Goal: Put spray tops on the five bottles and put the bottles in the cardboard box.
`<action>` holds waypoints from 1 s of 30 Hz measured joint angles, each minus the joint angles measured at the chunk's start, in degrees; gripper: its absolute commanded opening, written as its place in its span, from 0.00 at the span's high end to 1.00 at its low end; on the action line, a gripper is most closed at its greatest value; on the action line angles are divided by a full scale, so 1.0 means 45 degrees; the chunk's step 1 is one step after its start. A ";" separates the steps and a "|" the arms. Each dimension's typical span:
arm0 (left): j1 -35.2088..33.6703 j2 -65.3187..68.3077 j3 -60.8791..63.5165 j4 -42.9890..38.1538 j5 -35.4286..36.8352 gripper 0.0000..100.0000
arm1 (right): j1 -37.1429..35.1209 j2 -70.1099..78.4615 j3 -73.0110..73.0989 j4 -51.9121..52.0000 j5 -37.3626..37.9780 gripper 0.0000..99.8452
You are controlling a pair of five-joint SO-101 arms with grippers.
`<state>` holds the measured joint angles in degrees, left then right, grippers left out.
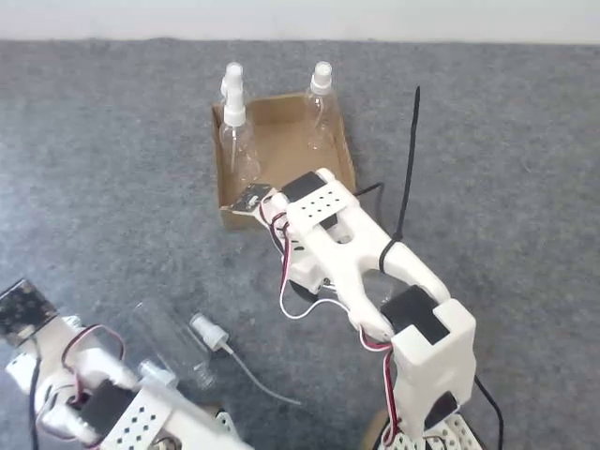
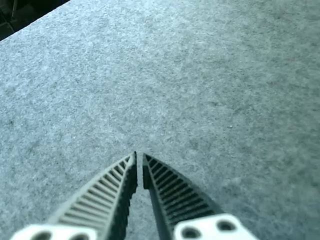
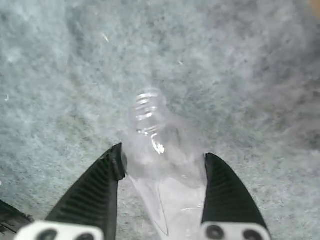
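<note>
Far centre, cardboard box point(image 1: 281, 155): is sitting on the grey carpet point(image 1: 506, 141), with a left capped bottle point(image 1: 238, 141) standing at its left wall and a right capped bottle point(image 1: 322, 108) standing at its far right corner.
Near left, lying bottle point(image 1: 169, 337): is resting on its side on the carpet, with a loose spray top point(image 1: 208, 333) lying just beside it.
Right gripper point(image 3: 163, 152): is gripping a bare-necked bottle point(image 3: 162, 175) by its body, one finger pressing on each side, above the carpet.
Left gripper point(image 2: 139, 159): is hovering over the carpet, its fingers closed together and holding nothing.
Centre, white arm point(image 1: 366, 262): is spanning from the near right to the box's near wall.
</note>
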<state>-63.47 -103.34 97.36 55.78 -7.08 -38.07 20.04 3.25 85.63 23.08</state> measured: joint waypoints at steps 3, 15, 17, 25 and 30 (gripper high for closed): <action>0.0313 0.0000 0.0000 0.0156 0.0000 0.99 | -0.0078 0.0000 0.0000 0.0000 -0.0020 0.92; 0.1211 0.0000 0.0000 0.0684 0.0000 0.99 | -0.0840 -0.0645 0.0000 0.0098 -0.2110 0.92; 0.1387 0.0000 0.0000 0.0742 0.0000 0.99 | -0.1016 -0.1172 0.0000 0.0391 -0.2383 0.92; 0.1524 0.0000 0.0000 0.0957 -0.0098 0.99 | -0.1016 -0.3829 0.0000 0.1543 -0.2540 0.92; 0.1524 0.0000 0.0000 0.0957 -0.0215 0.99 | -0.0899 -0.5040 0.0000 0.2247 -0.2579 0.92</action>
<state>-56.62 -103.34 97.36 60.09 -8.04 -42.11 -2.64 3.25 95.74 11.47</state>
